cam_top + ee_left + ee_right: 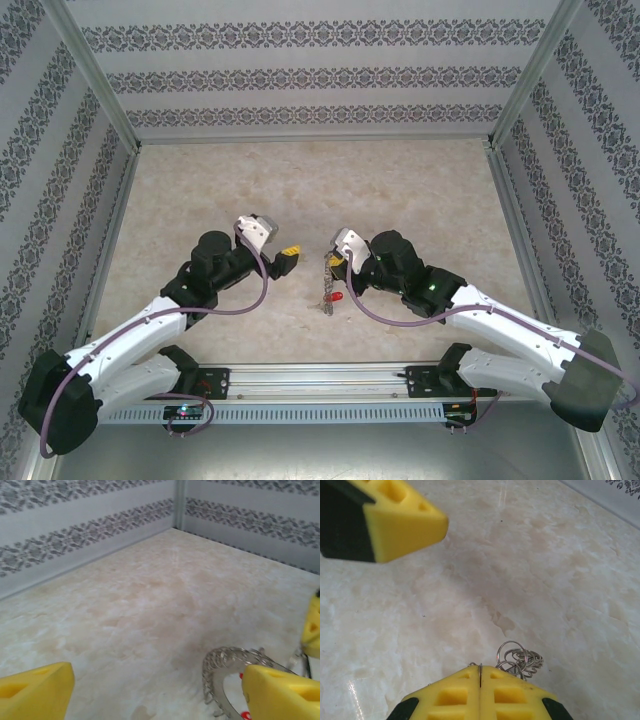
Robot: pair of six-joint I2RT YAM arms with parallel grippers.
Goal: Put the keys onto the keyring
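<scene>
right claw clamped on big flat silvery loop-fringed metal keyring, mid marbled tabletop toward near edge; left claw wide, empty; tiny red-headed key at ring, can't tell if threaded; guessing partway

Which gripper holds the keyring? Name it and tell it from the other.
The right gripper: its fingers are pressed together on the keyring. The left gripper stands wide open, holding nothing.

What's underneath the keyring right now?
Bare marbled table and a red key by the lower edge of the keyring. The shut right end effector hides the stretch of ring it grips.
</scene>
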